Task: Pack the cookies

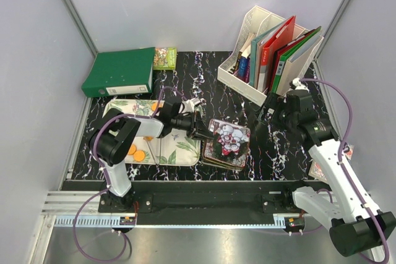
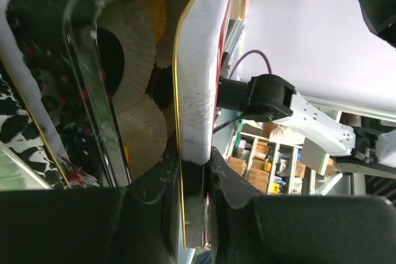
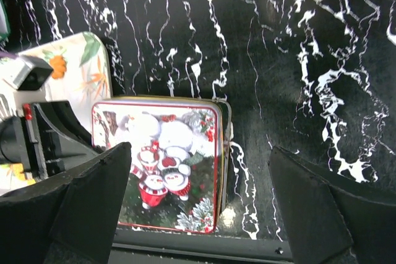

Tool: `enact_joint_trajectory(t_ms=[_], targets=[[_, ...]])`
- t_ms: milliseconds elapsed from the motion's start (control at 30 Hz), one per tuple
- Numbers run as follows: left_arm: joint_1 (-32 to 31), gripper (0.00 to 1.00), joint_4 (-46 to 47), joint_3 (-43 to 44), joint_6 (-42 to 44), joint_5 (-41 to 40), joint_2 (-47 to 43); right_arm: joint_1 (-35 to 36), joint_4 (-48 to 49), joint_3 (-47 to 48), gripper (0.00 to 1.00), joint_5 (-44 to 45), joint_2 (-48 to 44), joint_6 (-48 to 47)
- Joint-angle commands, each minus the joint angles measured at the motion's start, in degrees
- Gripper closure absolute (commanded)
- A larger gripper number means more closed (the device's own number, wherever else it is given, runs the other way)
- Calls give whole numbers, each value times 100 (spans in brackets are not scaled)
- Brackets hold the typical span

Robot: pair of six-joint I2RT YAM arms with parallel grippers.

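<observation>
A snowman-printed tin lid [image 1: 230, 140] sits tilted over its tin [image 1: 216, 157] at the table's middle front. My left gripper [image 1: 201, 130] is shut on the lid's left edge; the left wrist view shows the white, gold-trimmed lid rim [image 2: 197, 91] pinched between my fingers. Beside the rim, the tin holds white paper cups with an orange cookie [image 2: 156, 5] and a black cookie [image 2: 111, 54] under a clear insert. Orange cookies [image 1: 139, 156] lie on the floral tray [image 1: 179, 149]. My right gripper [image 1: 268, 114] is open and empty, above and right of the lid [image 3: 167, 165].
A green binder [image 1: 119, 72] and a small green box [image 1: 165, 57] lie at the back left. A white file rack [image 1: 244, 85] with folders stands at the back right. Grey walls close both sides. A metal rail [image 1: 204, 202] runs along the front.
</observation>
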Motion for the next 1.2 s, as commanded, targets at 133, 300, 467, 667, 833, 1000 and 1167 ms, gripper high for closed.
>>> enact_joint_trajectory(t_ms=[133, 300, 467, 667, 833, 1000, 1167], targets=[[11, 71, -926, 287, 759, -199, -190, 27, 201, -235, 0, -481, 84, -90], [12, 70, -1242, 453, 953, -278, -216, 18, 263, -375, 2, -885, 163, -125], [12, 70, -1278, 515, 935, -314, -199, 27, 385, -595, 8, -1621, 488, -134], [20, 70, -1444, 673, 1005, -358, -207, 27, 526, -850, 23, -2115, 849, -187], [20, 69, -1620, 822, 1102, -384, -225, 18, 623, -947, 41, -2300, 946, -178], [20, 69, -1717, 884, 1137, -428, -243, 27, 763, -1000, 64, -2476, 1068, -152], [20, 69, -1752, 893, 1137, -446, -269, 36, 956, -1061, 68, -2705, 1306, -108]])
